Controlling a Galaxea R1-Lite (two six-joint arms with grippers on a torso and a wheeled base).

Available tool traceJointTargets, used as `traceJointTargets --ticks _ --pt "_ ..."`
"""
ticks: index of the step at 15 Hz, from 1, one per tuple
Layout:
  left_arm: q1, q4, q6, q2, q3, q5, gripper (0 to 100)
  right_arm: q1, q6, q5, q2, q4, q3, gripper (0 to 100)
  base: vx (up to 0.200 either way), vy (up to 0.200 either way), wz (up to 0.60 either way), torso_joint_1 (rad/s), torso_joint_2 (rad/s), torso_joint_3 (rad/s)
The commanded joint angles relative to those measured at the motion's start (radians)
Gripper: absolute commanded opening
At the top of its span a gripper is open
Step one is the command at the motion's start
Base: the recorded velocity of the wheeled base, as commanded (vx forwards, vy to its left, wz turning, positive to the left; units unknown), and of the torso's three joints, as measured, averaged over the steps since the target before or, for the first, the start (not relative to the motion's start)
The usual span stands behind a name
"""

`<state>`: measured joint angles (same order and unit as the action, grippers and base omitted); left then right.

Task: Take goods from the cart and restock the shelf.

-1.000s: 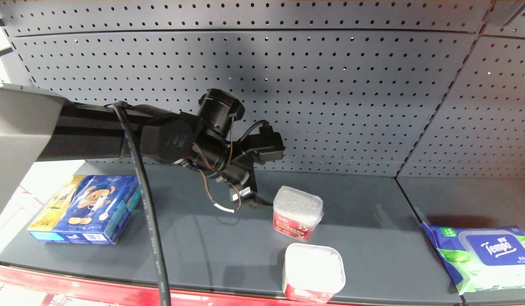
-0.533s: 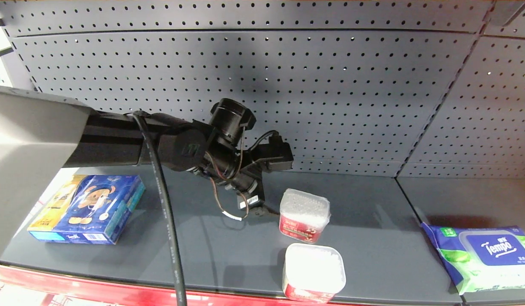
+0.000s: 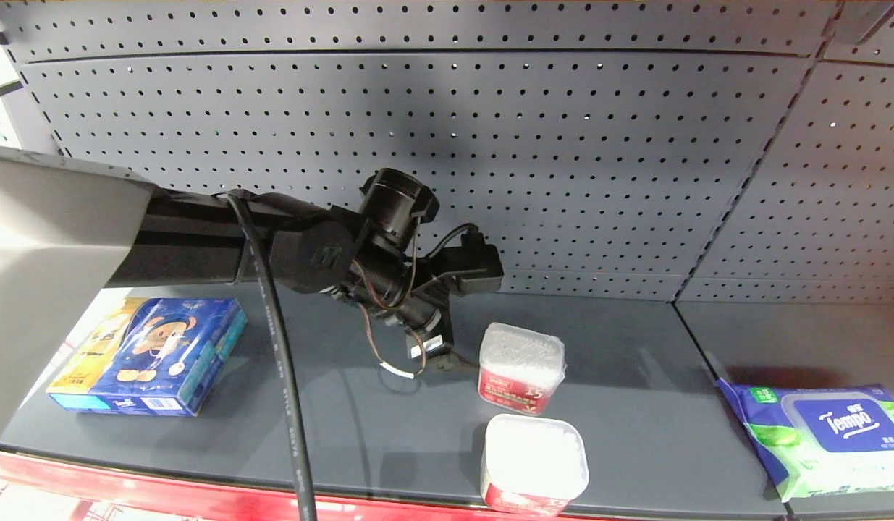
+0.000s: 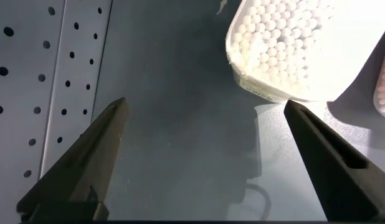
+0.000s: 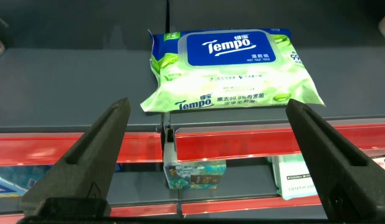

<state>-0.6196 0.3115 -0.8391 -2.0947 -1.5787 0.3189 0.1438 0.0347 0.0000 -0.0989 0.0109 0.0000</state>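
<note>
Jaws spread wide on left gripper (image 4: 205, 104), pinching nothing. Drifting rightward over the last second, nudging rear swab box (image 3: 520, 365) along the shelf (image 3: 331, 412), now standing just behind front swab box (image 3: 533, 463). Likely finishing placement.

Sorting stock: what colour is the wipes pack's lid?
The lid is blue; right wrist view.

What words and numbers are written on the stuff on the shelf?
"Tempo": big white word on the wipes pack, on its blue label.
"99.9%": in a small line on its green front; the rest there is too small.
"15", seemingly: on the back swab tub, on its red label.
The blue box and front swab tub: print too small to read.
</note>
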Motion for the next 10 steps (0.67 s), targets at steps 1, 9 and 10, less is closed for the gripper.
traceJointTargets --ticks 1,9,10 --pt "-0.006 0.001 0.000 0.002 0.002 0.000 100 0.000 -0.001 0.000 -0.001 0.000 0.000 100 0.000 0.000 0.00 0.000 0.00 0.000" --pt "-0.029 0.008 0.000 0.016 0.014 0.002 100 0.000 0.001 0.000 -0.001 0.000 0.000 100 0.000 0.000 0.00 0.000 0.00 0.000" --pt "-0.035 0.012 0.000 0.021 0.014 0.002 100 0.000 0.001 0.000 -0.001 0.000 0.000 100 0.000 0.000 0.00 0.000 0.00 0.000"
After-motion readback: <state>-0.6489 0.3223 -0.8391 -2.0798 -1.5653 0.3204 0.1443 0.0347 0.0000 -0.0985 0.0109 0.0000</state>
